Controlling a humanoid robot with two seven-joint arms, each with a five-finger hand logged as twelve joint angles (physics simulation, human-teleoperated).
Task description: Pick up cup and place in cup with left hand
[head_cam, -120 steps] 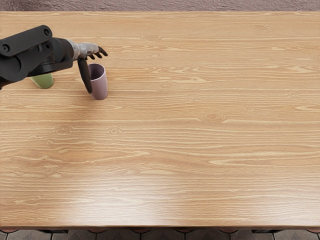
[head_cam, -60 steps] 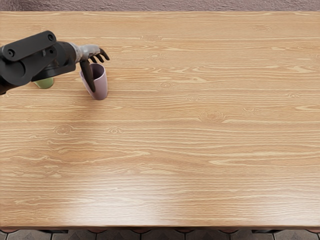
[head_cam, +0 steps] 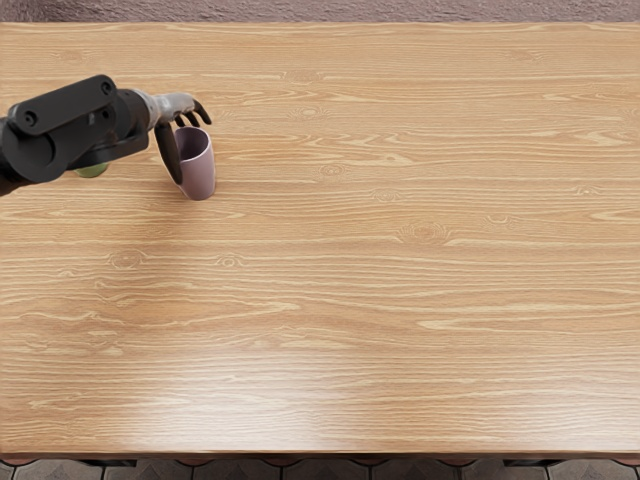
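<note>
The left hand [head_cam: 176, 106] has its fingers spread above the mauve cup [head_cam: 201, 178], thumb hanging over its side; contact is unclear. Smooth and plain, the cup tapers toward its base, darker inside, standing on the worktop [head_cam: 400, 310]. Under the arm shows a green cup [head_cam: 93, 171], mostly hidden.

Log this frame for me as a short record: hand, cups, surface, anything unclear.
left hand: at the purple cup, fingers spread, not closed on it
purple cup: upright on the table
green item: mostly hidden behind the left arm; probably the other cup
surface: wood-grain table
right hand: out of view
unclear: whether the left hand touches the purple cup
</note>
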